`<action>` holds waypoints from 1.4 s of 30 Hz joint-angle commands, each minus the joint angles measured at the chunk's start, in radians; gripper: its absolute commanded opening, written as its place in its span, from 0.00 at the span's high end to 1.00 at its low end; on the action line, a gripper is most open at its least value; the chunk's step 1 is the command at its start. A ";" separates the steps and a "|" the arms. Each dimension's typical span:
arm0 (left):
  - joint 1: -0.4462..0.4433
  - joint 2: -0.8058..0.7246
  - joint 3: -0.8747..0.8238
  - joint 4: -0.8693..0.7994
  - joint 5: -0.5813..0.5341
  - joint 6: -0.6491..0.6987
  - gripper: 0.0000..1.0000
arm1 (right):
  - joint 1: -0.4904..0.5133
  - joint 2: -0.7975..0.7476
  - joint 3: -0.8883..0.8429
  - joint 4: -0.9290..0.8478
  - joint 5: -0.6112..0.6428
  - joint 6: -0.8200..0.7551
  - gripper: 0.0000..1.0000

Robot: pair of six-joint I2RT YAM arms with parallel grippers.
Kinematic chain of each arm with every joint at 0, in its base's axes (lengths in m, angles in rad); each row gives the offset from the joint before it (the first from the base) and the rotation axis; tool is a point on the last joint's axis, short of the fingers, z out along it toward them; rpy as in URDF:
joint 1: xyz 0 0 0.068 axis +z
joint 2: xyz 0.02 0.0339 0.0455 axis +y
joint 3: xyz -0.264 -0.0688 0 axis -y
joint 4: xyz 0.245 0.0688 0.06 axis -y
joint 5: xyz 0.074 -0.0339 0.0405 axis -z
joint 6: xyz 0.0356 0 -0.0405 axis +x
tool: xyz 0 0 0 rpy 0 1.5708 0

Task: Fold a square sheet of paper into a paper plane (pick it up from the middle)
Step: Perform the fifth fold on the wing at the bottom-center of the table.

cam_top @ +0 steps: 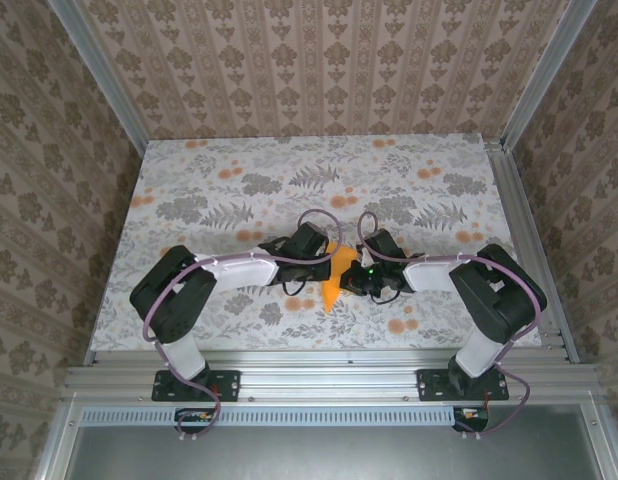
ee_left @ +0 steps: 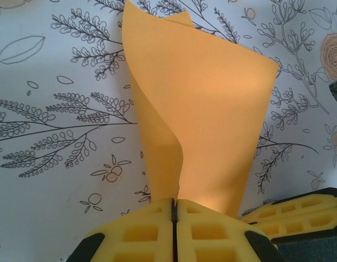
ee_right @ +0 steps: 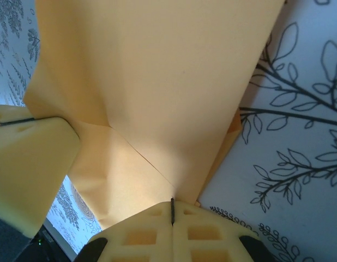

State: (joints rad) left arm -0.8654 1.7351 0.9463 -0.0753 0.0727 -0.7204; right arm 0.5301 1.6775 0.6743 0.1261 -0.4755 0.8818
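Observation:
The square sheet of paper [cam_top: 333,283] is bright orange, creased and folded over, and hangs just above the middle of the floral table between both grippers. In the left wrist view the paper [ee_left: 206,109] rises as a curled, tapering flap out of my left gripper [ee_left: 174,210], whose yellow jaws are pressed together on its lower edge. My right gripper [ee_right: 172,210] is shut on another edge of the paper [ee_right: 157,82], where a diagonal crease runs down to the jaws. From above, the left gripper [cam_top: 325,262] and right gripper [cam_top: 353,276] almost meet.
The table [cam_top: 239,180] carries a grey leaf and orange flower print. Patterned walls and metal rails [cam_top: 519,230] close it in on three sides. The right gripper's yellow fingers [ee_left: 299,210] sit close beside the left jaws, and a left finger [ee_right: 32,164] crowds the right wrist view.

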 commanded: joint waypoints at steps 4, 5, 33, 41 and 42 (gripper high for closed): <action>-0.009 0.018 0.025 0.051 0.049 -0.027 0.92 | -0.009 0.009 -0.026 0.033 -0.005 -0.001 1.00; -0.009 0.023 0.024 0.066 0.058 -0.036 0.92 | -0.009 0.009 -0.030 0.037 -0.005 0.000 1.00; -0.015 0.174 0.046 0.125 0.106 -0.035 0.92 | -0.009 -0.088 -0.056 0.037 0.032 0.011 1.00; -0.015 0.174 0.055 0.114 0.106 -0.021 0.92 | -0.033 -0.112 -0.057 -0.032 0.052 -0.003 0.96; -0.014 0.170 0.054 0.112 0.104 -0.020 0.92 | -0.042 -0.115 -0.061 -0.040 0.055 -0.004 0.95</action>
State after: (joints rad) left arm -0.8711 1.8851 0.9920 0.0971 0.1688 -0.7700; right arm 0.5079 1.5932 0.6189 0.1459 -0.4496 0.8925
